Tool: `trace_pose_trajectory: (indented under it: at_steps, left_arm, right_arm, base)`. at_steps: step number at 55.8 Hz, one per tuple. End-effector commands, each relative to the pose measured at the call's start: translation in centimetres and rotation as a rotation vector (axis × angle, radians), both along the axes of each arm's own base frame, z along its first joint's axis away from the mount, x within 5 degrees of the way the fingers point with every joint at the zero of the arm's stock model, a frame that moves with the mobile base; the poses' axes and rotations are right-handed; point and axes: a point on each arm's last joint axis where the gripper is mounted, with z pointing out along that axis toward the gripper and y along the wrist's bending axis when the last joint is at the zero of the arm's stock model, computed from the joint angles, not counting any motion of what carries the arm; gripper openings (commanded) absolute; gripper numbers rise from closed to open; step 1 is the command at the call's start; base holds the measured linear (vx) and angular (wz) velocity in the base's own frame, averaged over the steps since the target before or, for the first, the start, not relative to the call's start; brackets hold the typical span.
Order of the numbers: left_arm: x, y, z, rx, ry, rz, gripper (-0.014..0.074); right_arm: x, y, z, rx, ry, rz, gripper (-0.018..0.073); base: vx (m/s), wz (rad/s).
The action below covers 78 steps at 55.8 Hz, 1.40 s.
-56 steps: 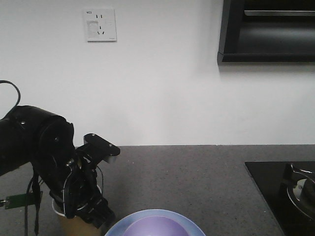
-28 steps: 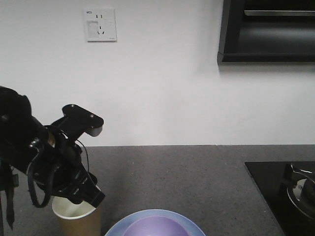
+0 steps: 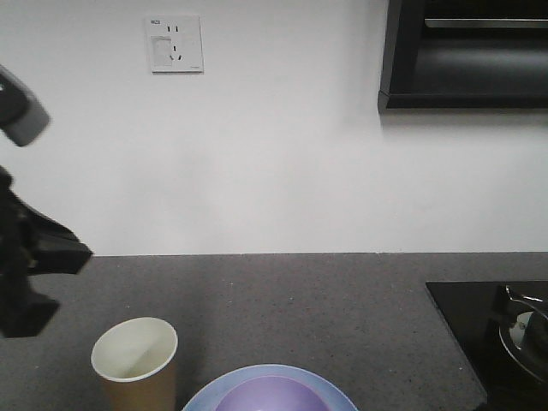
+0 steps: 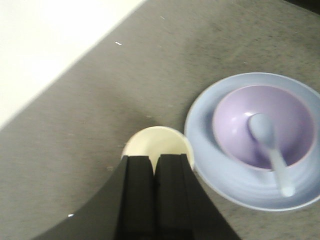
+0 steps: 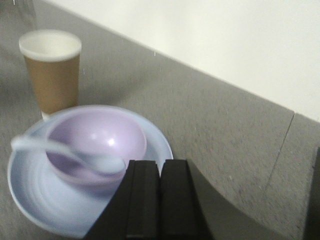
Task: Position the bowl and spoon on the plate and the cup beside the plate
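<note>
The tan cup (image 3: 134, 360) stands upright on the counter just left of the light-blue plate (image 3: 199, 397). In the plate sits the purple bowl (image 3: 265, 396). From the left wrist, the cup (image 4: 157, 143) touches or nearly touches the plate's rim (image 4: 207, 167); the pale-blue spoon (image 4: 272, 150) lies in the bowl (image 4: 295, 120), handle over its edge. My left gripper (image 4: 154, 159) hangs shut and empty above the cup. My right gripper (image 5: 161, 163) is shut and empty, held well above the counter, off to the right of the plate (image 5: 30, 200), bowl (image 5: 95, 135), spoon (image 5: 75, 156) and cup (image 5: 51, 70).
My left arm (image 3: 26, 274) rises at the far left edge of the front view. A black hob (image 3: 467, 321) with a pan (image 3: 524, 336) fills the counter's right end. A white wall runs behind, with a dark shelf (image 3: 467, 56) overhead.
My left arm has let go of the cup and lifted up and away to the left. The cup stays standing beside the plate.
</note>
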Motion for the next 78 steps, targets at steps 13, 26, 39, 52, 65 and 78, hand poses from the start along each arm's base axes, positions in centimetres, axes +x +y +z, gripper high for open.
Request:
trace_pose_trajectory:
  at_steps: [13, 26, 39, 52, 65, 78]
  left_arm:
    - [-6.8, 4.6, -5.6, -0.098, -0.224, 0.061, -0.0008]
    - [-11.1, 6.2, -16.2, -0.436, -0.157, 0.131, -0.0008]
    - [-12.7, 6.9, -17.8, -0.562, -0.253, 0.113, -0.0006]
    - [-12.9, 7.0, -17.7, -0.566, -0.259, 0.111, -0.0006]
    - [-12.9, 7.0, -17.7, -0.566, -0.26, 0.111, -0.0006]
    - [-12.6, 7.1, -18.9, -0.506, -0.31, 0.108, -0.0006]
  right_arm:
    - [-0.8, -0.4, 3.2, 0.147, -0.116, -0.018, -0.0009]
    - [-1.6, -1.2, 0.8, 0.132, -0.236, -0.049, -0.0009]
    - [-1.3, -1.4, -1.1, 0.138, -0.257, -0.075, -0.0009]
    - [-1.3, -1.3, -1.2, 0.131, -0.244, -0.071, -0.0009]
    - [-1.3, -1.3, -1.2, 0.131, -0.244, -0.071, -0.0009]
    - [-1.3, -1.3, -1.2, 0.131, -0.244, -0.071, -0.0009]
  base:
    - [0.0, 0.0]
    - [0.0, 0.0]
    - [0.0, 0.0]
    - [0.0, 0.0]
    - [0.0, 0.0]
    - [0.0, 0.0]
